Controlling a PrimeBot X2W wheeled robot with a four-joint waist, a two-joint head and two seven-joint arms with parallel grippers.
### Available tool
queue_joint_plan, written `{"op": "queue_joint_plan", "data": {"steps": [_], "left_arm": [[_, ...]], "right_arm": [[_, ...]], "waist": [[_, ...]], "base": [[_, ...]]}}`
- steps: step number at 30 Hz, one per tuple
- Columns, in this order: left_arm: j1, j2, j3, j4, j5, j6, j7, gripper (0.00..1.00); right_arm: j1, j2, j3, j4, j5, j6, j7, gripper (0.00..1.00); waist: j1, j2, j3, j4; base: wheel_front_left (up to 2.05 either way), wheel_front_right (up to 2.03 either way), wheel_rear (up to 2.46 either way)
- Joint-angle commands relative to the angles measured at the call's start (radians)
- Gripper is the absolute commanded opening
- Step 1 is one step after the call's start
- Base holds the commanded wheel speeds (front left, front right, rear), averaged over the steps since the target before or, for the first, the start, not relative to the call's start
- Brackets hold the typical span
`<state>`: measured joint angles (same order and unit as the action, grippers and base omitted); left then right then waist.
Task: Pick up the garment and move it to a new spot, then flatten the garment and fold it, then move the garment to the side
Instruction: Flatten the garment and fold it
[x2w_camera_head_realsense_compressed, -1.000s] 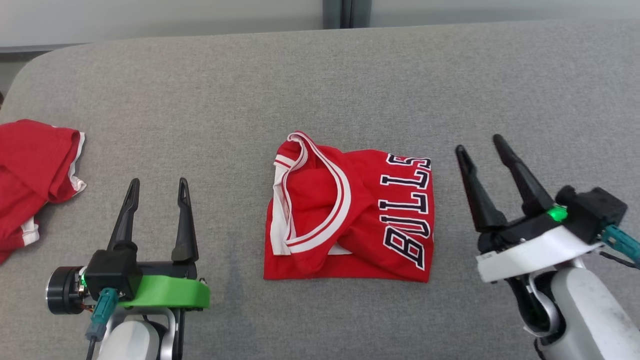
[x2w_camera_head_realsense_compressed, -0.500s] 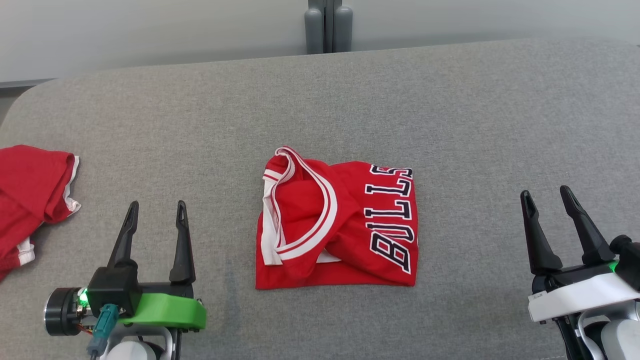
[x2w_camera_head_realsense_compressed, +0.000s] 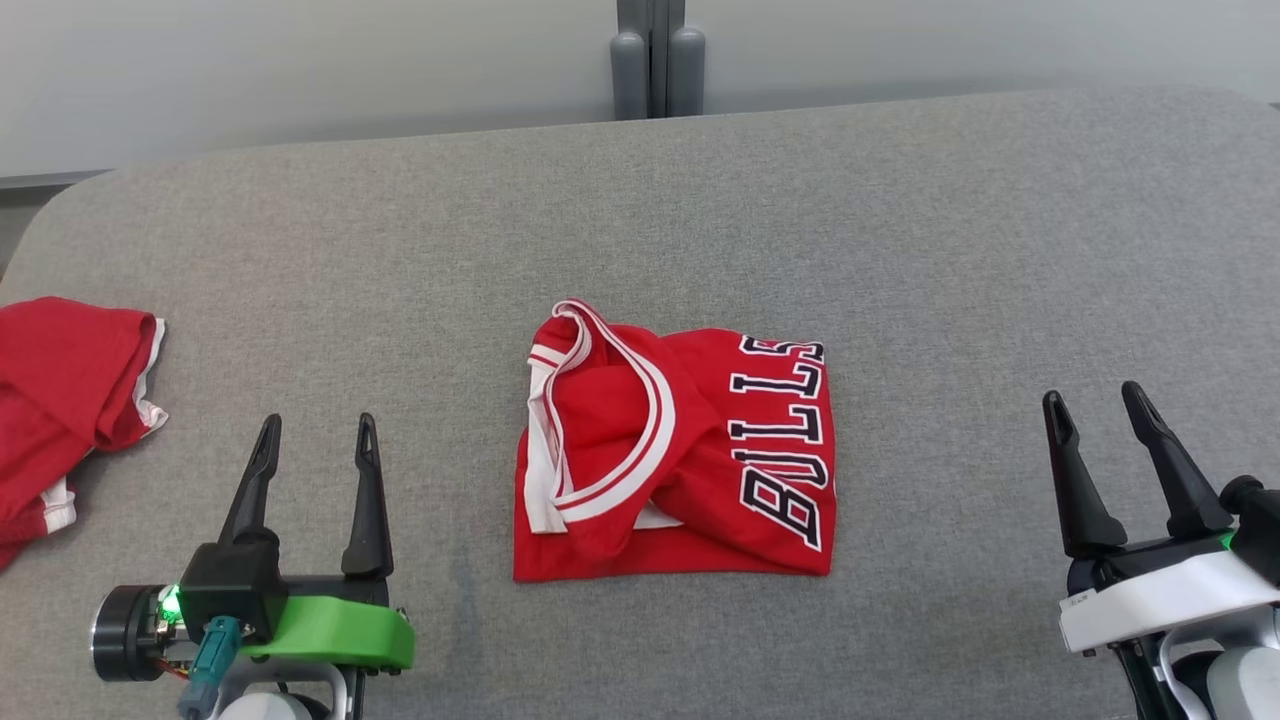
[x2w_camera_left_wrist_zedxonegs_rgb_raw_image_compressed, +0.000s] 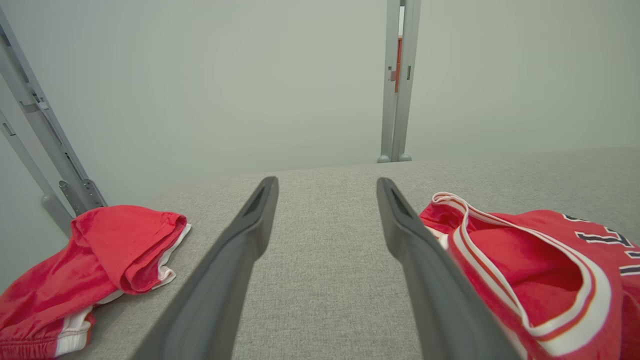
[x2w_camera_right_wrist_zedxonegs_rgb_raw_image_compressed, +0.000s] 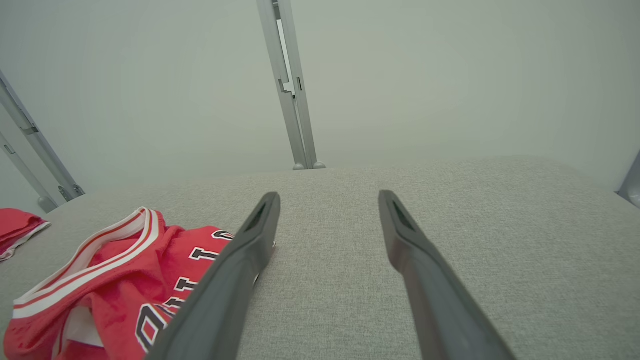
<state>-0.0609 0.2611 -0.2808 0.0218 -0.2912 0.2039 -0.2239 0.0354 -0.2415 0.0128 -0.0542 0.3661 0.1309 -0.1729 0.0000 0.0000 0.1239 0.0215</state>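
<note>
Well, from the head, the folded red jersey (x2w_camera_head_realsense_compressed: 680, 460) lies in the middle of the fuzzy grey tabletop (x2w_camera_head_realsense_compressed: 900, 250). The left pincer (x2w_camera_head_realsense_compressed: 318, 420) and the right pincer (x2w_camera_head_realsense_compressed: 1092, 392) sit on either side, long dark fingers (x2w_camera_head_realsense_compressed: 368, 490) apart, empty. From the left wrist, the jersey (x2w_camera_left_wrist_zedxonegs_rgb_raw_image_compressed: 525, 265) is at the right. From the right wrist, the jersey (x2w_camera_right_wrist_zedxonegs_rgb_raw_image_compressed: 115, 270) is at the left.

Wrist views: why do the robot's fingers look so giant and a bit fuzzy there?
Left wrist view: the left gripper sits right against the wide lens, so its fingers loom huge and go soft toward the bottom edge, while the jersey looks sharp. Right wrist view: the same for the right gripper. Head view: even light, faint shadows, everything crisp.
</note>
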Motion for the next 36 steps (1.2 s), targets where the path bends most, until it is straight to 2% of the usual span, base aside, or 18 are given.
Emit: {"op": "queue_joint_plan", "data": {"steps": [1,9,10,11,15,20,23,27,31,36], "left_arm": [[0.013,0.005,0.001,-0.004,-0.003,0.006,-0.001,1.0],[0.01,0.008,-0.002,-0.008,-0.005,0.008,-0.004,1.0],[0.008,0.009,-0.003,-0.009,-0.005,0.009,-0.005,1.0],[0.007,0.009,-0.003,-0.009,-0.006,0.01,-0.005,1.0],[-0.008,0.007,-0.005,-0.012,-0.006,0.009,-0.008,1.0],[-0.041,-0.003,-0.013,-0.01,-0.005,0.003,-0.012,1.0],[-0.061,-0.011,-0.021,-0.003,-0.004,-0.002,-0.018,1.0],[-0.081,-0.021,-0.021,0.006,-0.006,-0.009,-0.025,1.0],[-0.091,-0.028,-0.023,0.02,-0.006,-0.013,-0.034,1.0],[-0.102,-0.037,-0.021,0.032,-0.002,-0.018,-0.037,1.0]], "right_arm": [[0.006,-0.003,0.001,-0.004,-0.002,-0.001,0.003,1.0],[0.002,-0.005,0.002,-0.007,0.0,-0.001,0.01,0.98],[0.0,-0.004,0.001,-0.008,0.001,-0.001,0.01,0.33],[-0.002,-0.004,-0.001,-0.008,0.002,-0.001,0.01,0.0],[-0.031,-0.008,0.049,-0.006,0.006,-0.001,0.025,0.0],[-0.119,-0.01,0.229,0.049,0.037,-0.001,0.041,0.0],[-0.187,0.007,0.351,0.122,0.064,-0.001,0.041,0.0],[-0.272,0.032,0.465,0.25,0.113,-0.001,0.031,0.0],[-0.348,0.054,0.541,0.392,0.16,-0.001,0.011,0.0],[-0.424,0.065,0.619,0.505,0.209,-0.001,-0.036,0.0]], "waist": [[0.0,0.0,-0.001,0.001],[0.0,0.0,0.003,0.004],[0.0,0.0,0.003,0.004],[0.0,0.0,0.004,0.004],[0.0,0.0,0.016,0.01],[0.0,0.0,0.044,0.031],[0.0,0.0,0.064,0.053],[0.0,0.0,0.086,0.077],[0.0,0.0,0.099,0.093],[0.0,0.0,0.107,0.102]], "base": [[0.0,0.0,0.0],[0.0,0.0,0.0],[0.0,0.0,0.0],[0.0,0.0,0.0],[0.0,0.0,0.0],[0.0,0.0,0.0],[0.0,0.0,0.0],[0.0,0.0,0.0],[0.0,0.0,0.0],[0.0,0.0,0.0]]}}
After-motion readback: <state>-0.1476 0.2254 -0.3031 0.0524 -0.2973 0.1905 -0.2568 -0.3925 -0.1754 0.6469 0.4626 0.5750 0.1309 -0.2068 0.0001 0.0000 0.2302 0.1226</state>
